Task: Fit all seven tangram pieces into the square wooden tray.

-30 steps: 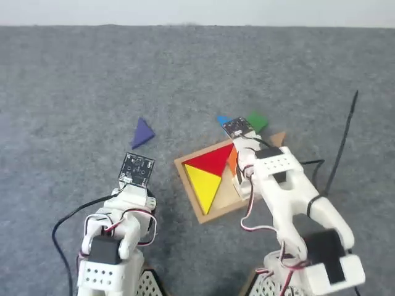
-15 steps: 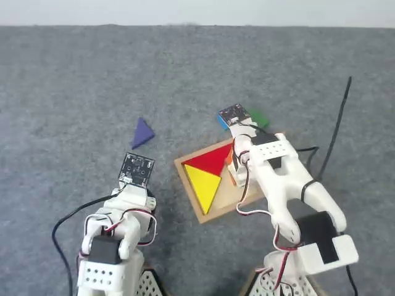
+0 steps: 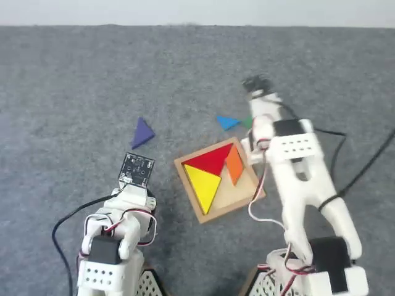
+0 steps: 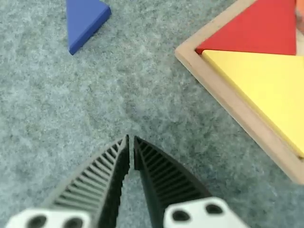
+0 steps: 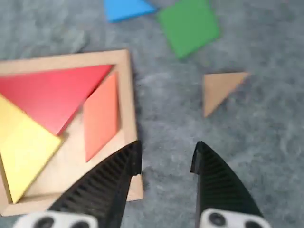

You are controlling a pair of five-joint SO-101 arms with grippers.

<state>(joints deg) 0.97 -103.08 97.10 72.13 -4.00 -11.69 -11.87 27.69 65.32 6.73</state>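
Purple triangle (image 3: 143, 132) sits alone out left, well apart from the tray. The left gripper (image 4: 131, 140) hangs short of it, jaws all but closed, empty. Then the wooden tray (image 3: 185, 174): red triangle (image 3: 213, 159), yellow triangle (image 3: 203, 185), and the orange piece (image 3: 234, 165) now lying free, seemingly flush. The right gripper (image 5: 166, 151) has let go and swung out, jaws wide, toward the green square (image 5: 189, 26), tan triangle (image 5: 221, 88) and blue triangle (image 5: 126, 8). Three in, four loose.

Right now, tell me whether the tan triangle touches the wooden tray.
Apart. The right wrist view shows bare grey carpet between the tan triangle and the rim of the wooden tray.
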